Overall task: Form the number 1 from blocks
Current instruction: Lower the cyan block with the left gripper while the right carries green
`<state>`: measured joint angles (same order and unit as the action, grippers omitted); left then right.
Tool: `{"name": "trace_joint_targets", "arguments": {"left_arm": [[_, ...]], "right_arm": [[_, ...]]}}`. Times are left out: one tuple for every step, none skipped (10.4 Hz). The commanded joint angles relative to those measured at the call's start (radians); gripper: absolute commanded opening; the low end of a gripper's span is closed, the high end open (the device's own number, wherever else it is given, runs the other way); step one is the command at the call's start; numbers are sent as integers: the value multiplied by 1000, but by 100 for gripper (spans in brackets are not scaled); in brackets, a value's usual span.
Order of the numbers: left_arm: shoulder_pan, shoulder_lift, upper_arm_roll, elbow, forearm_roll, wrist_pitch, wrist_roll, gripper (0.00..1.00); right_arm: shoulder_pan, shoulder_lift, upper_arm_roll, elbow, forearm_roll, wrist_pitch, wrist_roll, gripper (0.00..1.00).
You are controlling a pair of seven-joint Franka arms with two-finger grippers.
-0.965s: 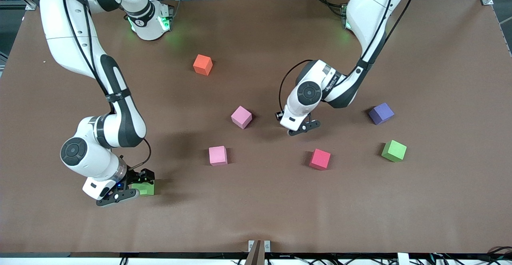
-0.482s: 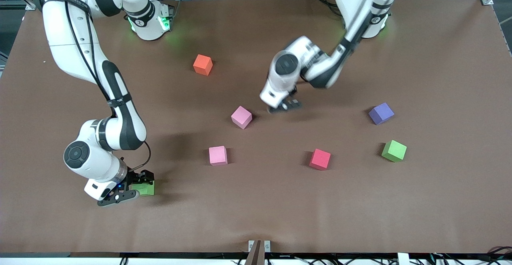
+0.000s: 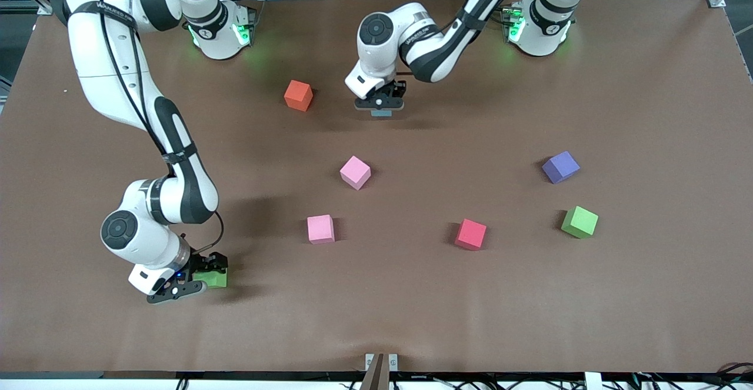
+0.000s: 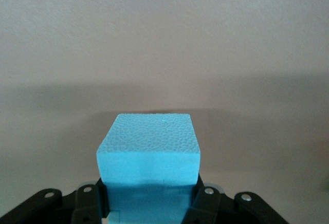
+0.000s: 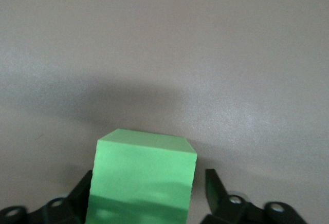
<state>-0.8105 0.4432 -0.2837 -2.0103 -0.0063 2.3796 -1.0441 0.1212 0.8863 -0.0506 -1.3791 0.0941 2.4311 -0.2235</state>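
A light blue block [image 4: 148, 154] sits clamped between the fingers of the left gripper [image 3: 380, 105], which hangs over the brown table [image 3: 647, 296] near the robots' bases, beside an orange block [image 3: 298, 95] that lies toward the right arm's end. Only a sliver of the blue cube shows under the gripper in the front view; the left wrist view shows it squarely, a finger pressed to each side.

At the right arm's end of the table, close to the front camera, the right gripper [image 3: 194, 277] is down at the tabletop with a green block [image 5: 141, 183] between its fingers. In the right wrist view one finger lies against the cube while a gap shows at the other, so the hand is not clenched on it.

The remaining blocks lie scattered and well apart. A pale pink block [image 3: 355, 172] sits near the table's middle, with a second pink block [image 3: 320, 229] nearer the camera. A red block [image 3: 470, 234] lies toward the left arm's end, then another green block [image 3: 579, 222], and a purple block [image 3: 560, 167] a little farther from the camera than that
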Motion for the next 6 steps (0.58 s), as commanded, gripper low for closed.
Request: {"name": "trace_joint_targets", "arguments": {"left_arm": [[-51, 47, 5, -7, 28, 82, -85, 0], [-58, 55, 5, -8, 29, 105, -115, 0], [-73, 68, 5, -8, 29, 113, -125, 0], [-91, 74, 5, -11, 29, 124, -152, 0], [-102, 78, 5, -13, 29, 124, -181, 0], [-114, 78, 5, -24, 29, 125, -197, 0]], "right_arm": [[-14, 13, 8, 23, 10, 6, 12, 0], [-17, 8, 8, 22, 10, -3, 10, 0], [-18, -18, 9, 14, 10, -39, 10, 0], [-20, -48, 9, 14, 10, -134, 13, 0], [-20, -85, 9, 8, 10, -215, 12, 0], [-20, -145, 9, -45, 10, -249, 12, 0]]}}
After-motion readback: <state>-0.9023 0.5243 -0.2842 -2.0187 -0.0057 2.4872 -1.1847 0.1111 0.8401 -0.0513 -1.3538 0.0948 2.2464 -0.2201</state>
